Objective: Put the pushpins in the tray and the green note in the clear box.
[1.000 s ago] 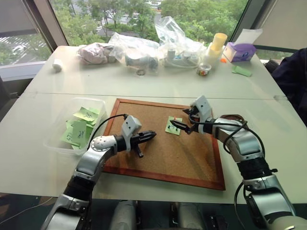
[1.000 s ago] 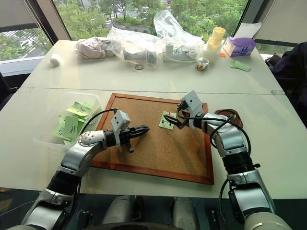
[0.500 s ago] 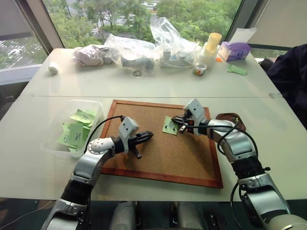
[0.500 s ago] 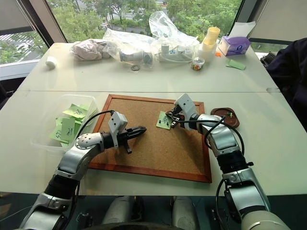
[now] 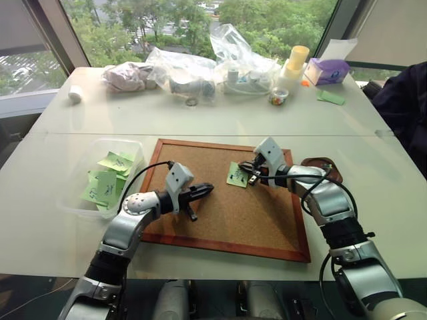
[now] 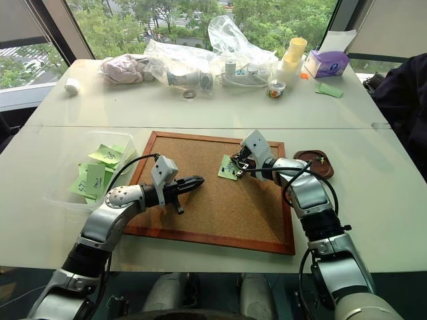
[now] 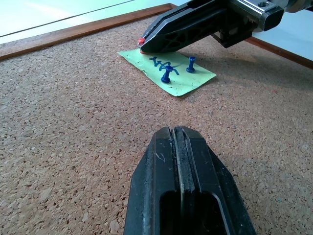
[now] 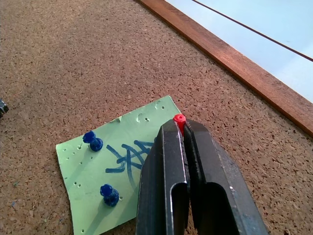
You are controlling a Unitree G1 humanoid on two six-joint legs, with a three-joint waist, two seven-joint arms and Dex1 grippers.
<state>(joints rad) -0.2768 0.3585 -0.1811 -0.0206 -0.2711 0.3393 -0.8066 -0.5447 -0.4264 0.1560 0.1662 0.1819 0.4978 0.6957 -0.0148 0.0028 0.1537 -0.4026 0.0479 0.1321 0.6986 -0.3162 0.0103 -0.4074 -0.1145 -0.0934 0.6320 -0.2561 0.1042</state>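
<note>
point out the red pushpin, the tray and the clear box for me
red pushpin [image 8: 179, 119], right wrist view, on its red head between the closed fingers.
tray [image 6: 309, 166], right eye view, on its dark rim.
clear box [image 5: 137, 148], left eye view, on its far right wall.

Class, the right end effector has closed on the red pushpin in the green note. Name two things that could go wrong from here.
1. The right end effector pinches only the tip of the red pushpin, so it may slip during the pull.
2. Two blue pushpins still pin the green note to the corkboard; a sideways tug could tear the paper.
</note>
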